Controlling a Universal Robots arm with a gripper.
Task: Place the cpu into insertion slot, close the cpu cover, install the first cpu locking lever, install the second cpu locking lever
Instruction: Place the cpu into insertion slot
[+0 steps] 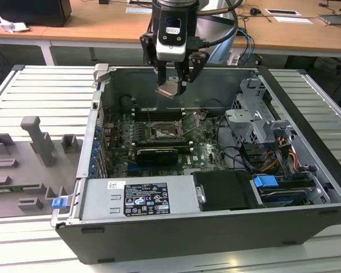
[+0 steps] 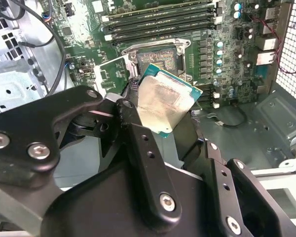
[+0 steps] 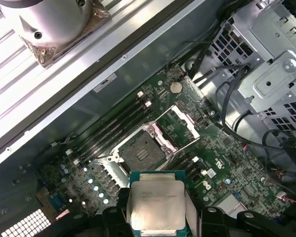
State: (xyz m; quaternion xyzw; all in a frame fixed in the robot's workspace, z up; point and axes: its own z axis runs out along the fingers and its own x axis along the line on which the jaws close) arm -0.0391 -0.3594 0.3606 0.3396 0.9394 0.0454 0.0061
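So here's where we're at. The big dark grey metal computer case (image 1: 187,239) lies on its side with the panel off, and we're looking straight down into it. Along its near wall sits the long silver power supply box (image 1: 142,196) with a white label. The green circuit board (image 1: 207,151) covers the floor of the case.

The black two-finger gripper (image 1: 173,85) hangs above the back part of the case, well clear of the board. It's clamped on the chip, with its fingers (image 3: 112,219) pressed against opposite edges.

Down on the board, the thin silvery metal cpu cover (image 3: 183,123), a frame with a big square window, is flipped open right beside the socket. In the exterior view it looks tipped up, but we can't be sure from that angle.

The square black insertion slot (image 3: 142,152) with its silvery surround is uncovered, dark contact field showing, just beside the long black memory slots (image 3: 113,131).

The small flat square cpu (image 3: 155,200), with a silver-grey metal top and thin green rim, is up in the air in the gripper's grip, tilted in the exterior view and apart from the insertion slot.
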